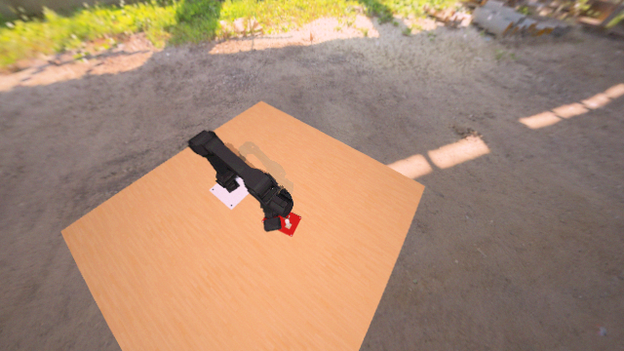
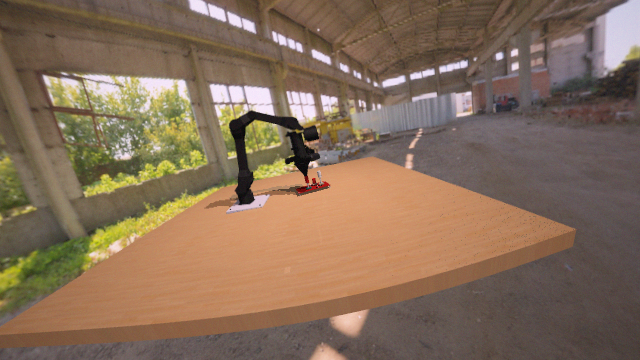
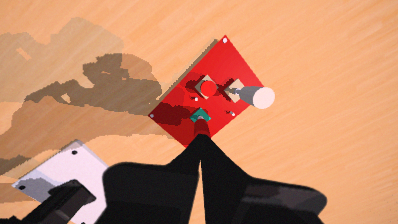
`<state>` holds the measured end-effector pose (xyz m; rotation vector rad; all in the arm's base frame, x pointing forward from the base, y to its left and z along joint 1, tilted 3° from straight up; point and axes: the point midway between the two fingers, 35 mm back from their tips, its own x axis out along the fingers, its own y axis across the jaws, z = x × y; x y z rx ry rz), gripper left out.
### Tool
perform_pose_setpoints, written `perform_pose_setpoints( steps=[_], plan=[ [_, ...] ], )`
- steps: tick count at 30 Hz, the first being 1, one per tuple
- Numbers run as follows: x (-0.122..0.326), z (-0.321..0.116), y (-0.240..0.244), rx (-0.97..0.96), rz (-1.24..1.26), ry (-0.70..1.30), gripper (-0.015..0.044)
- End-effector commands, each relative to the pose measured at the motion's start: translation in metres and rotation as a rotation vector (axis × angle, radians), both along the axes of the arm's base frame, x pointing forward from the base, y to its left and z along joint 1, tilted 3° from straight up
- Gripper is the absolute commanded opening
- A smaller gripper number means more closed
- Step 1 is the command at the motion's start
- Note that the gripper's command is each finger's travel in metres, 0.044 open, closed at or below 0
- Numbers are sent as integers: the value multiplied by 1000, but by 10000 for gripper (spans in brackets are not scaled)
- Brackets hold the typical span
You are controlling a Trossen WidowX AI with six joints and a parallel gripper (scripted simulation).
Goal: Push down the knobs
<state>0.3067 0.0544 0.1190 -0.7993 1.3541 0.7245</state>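
The red circuit board (image 1: 292, 231) (image 2: 325, 186) (image 3: 226, 60) stands on the table. A red knob (image 2: 307, 179) (image 3: 201, 128) is over the teal potentiometer (image 3: 200, 115), with a little grey showing between them in the wrist view. A second red knob (image 2: 314, 181) (image 3: 208, 88) is over a beige potentiometer. A tall white knob (image 2: 319, 175) (image 3: 263, 97) stands on a grey shaft over another beige potentiometer (image 3: 234, 91). My gripper (image 2: 306, 175) (image 3: 201, 138) is shut and empty, pointing down, its tips right at the top of the first red knob. I cannot tell whether they touch.
The arm's white base plate (image 1: 231, 199) (image 2: 260, 202) (image 3: 67, 162) is on the table (image 1: 244, 273) (image 2: 320, 250) (image 3: 325, 150), to one side of the board. The white knob rises higher than the middle red knob. Arm shadows fall across the table and part of the board.
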Motion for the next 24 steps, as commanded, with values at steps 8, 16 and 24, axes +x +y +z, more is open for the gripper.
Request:
perform_pose_setpoints(
  steps=[8,16,24],
  plan=[
    [4,-18,-1,-6,-1,9,0],
    [4,-25,-1,-6,-1,9,0],
    [4,-26,-1,-6,-1,9,0]
  ],
)
